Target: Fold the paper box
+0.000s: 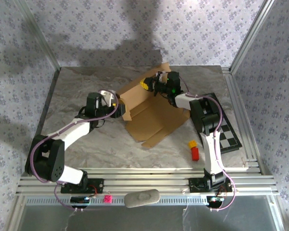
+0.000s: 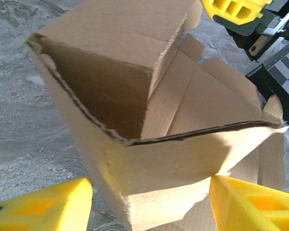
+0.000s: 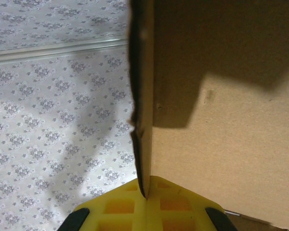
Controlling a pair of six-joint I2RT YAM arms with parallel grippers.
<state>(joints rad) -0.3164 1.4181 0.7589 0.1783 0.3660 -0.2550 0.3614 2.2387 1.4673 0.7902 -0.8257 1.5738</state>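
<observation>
We are working on the paper box (image 1: 151, 114), which is lying half-formed near the middle of the table (image 1: 77, 91). Its flat panels are spreading toward 5 o'clock and one wall is standing up along its 12 o'clock side. Our right gripper (image 3: 145, 198) is pinching the edge of that upright wall, the yellow pads closed flat on the cardboard. Our left gripper (image 2: 149, 207) is sitting at the box's 9 o'clock corner with its fingers (image 2: 43, 207) spread wide, straddling the raised corner without squeezing it.

We are judging the corrugated board to be light and fairly stiff across each panel but weak along the scored creases. Its ragged edges could tear, and it is probably sliding easily on the smooth marbled top. So we are favouring holds on a panel edge close to a crease, with one gripper anchoring while the other is pushing a flap over. The checkered board (image 1: 226, 132) is lying near the box's 3 o'clock side.
</observation>
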